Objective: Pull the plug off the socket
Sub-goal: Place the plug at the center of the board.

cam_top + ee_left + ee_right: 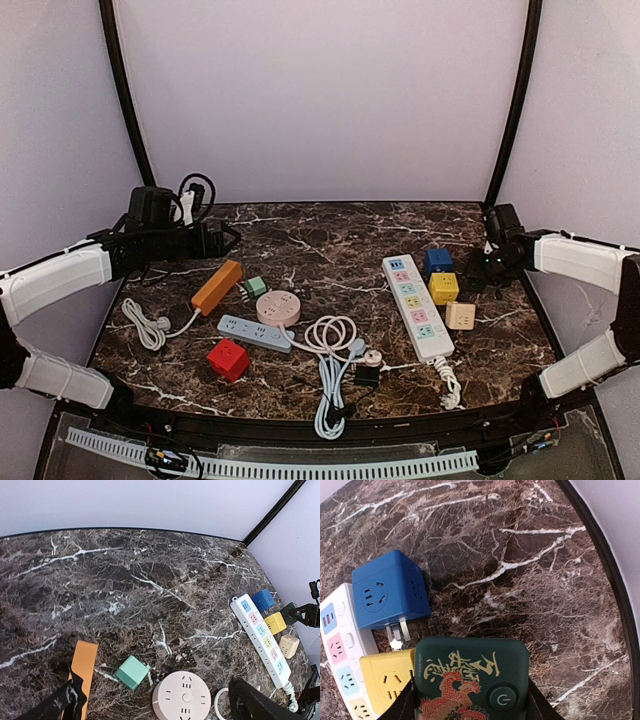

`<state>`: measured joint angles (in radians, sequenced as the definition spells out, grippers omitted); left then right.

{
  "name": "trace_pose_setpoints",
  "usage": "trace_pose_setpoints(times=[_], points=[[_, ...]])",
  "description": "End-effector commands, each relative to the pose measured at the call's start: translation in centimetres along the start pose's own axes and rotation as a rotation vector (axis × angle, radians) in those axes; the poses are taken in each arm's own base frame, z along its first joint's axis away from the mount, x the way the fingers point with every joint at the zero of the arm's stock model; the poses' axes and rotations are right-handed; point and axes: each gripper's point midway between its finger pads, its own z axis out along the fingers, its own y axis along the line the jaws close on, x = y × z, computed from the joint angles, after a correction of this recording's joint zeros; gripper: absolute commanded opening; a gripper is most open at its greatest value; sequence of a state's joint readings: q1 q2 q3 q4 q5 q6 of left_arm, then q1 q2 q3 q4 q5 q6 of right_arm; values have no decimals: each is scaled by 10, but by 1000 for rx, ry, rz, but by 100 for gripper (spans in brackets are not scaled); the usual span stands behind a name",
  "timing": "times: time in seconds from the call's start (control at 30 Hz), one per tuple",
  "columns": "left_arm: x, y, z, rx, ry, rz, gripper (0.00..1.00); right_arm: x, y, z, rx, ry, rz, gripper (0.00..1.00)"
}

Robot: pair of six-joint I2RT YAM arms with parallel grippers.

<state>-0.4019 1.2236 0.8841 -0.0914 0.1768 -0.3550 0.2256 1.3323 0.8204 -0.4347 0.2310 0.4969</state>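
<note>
My right gripper (470, 702) is shut on a dark green socket block (470, 675) with a red dragon print and a round power button. It holds the block above the table's right side, near the yellow cube (387, 680). In the top view this gripper (478, 268) is beside the blue cube (437, 261). No plug shows in the green block. My left gripper (215, 240) is open and empty at the back left. Its black fingers (55, 705) frame the pink round socket (181, 696).
A white strip with coloured sockets (417, 306), a beige cube (460, 315), an orange strip (217, 286), a mint cube (256, 286), a light blue strip (253, 332) and a red cube (228, 359) lie on the marble. A white coiled cable (335, 335) and a black plug (367, 376) lie in front.
</note>
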Motion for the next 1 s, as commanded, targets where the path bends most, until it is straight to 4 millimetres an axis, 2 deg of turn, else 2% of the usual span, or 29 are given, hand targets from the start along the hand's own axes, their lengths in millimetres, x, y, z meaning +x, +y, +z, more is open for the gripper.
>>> trace_pose_setpoints(times=[0.0,0.07,0.17,0.3,0.5,0.6,0.77,0.83,0.97], points=[[15,18,-1,-72,10,-72,99,3,9,15,-46,32,16,12],[18,26,-2,-108,7,-68,99,6,10,18,-50,42,23,19],[19,35,-5,-146,4,-63,99,7,9,20,-49,40,29,36],[19,42,-5,-165,-3,-67,99,6,7,20,-39,32,31,69],[18,47,-2,-172,-29,-90,99,-2,8,14,-43,8,27,92],[16,50,1,-170,-45,-85,99,-9,9,9,-44,-19,19,98],[-7,55,8,-160,-120,-65,99,-34,17,2,-61,-87,-37,99],[-18,62,12,-167,-141,-64,99,-46,22,1,-70,-113,-69,99],[-32,90,21,-210,-161,-41,99,-74,28,-4,-118,-176,-99,99]])
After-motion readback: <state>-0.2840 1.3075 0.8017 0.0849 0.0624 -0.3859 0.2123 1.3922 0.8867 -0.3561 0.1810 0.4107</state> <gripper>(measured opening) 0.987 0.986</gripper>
